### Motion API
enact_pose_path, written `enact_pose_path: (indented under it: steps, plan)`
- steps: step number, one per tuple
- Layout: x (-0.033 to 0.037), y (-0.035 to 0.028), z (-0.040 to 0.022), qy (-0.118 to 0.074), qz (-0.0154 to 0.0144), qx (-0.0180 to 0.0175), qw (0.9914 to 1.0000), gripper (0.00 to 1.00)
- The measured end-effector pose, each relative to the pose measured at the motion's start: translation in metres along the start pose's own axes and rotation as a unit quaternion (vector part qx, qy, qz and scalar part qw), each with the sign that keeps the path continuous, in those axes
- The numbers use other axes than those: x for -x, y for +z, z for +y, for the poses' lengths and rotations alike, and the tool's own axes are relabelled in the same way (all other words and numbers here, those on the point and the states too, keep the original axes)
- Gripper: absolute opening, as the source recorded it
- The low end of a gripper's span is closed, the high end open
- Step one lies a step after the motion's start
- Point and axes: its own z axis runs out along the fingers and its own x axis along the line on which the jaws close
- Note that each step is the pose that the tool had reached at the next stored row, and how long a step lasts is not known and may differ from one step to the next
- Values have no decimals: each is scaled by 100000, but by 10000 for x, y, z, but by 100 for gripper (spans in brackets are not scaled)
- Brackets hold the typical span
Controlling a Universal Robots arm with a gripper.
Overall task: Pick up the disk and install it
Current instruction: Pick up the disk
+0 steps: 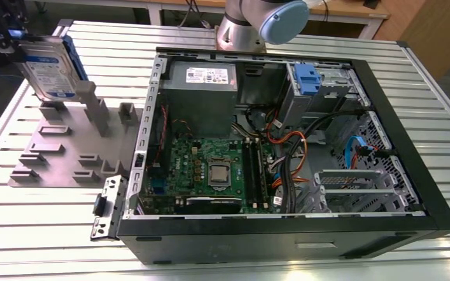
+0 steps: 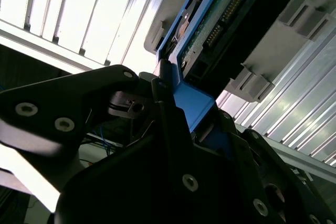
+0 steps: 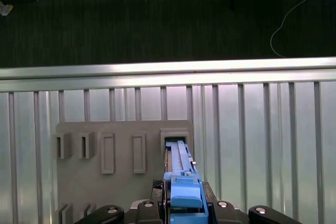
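Blue-edged silver disk (image 1: 49,73) (flat, labelled) sits upright, apparently clamped in the black tool (image 3: 184,211).

Flat rectangular silver disk (image 1: 49,69), white-and-blue label facing out, blue plastic frame along its edges. It's upright on edge at the exterior view's left, over the grey slotted holder (image 1: 61,146), its green circuit-board side in the second wrist view.
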Motion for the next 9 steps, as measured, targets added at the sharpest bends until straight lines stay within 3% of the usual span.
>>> enact_pose_path:
  steps: [9]
  plan:
    - [0, -36, -1, 1, -5, -12, 100000, 37]
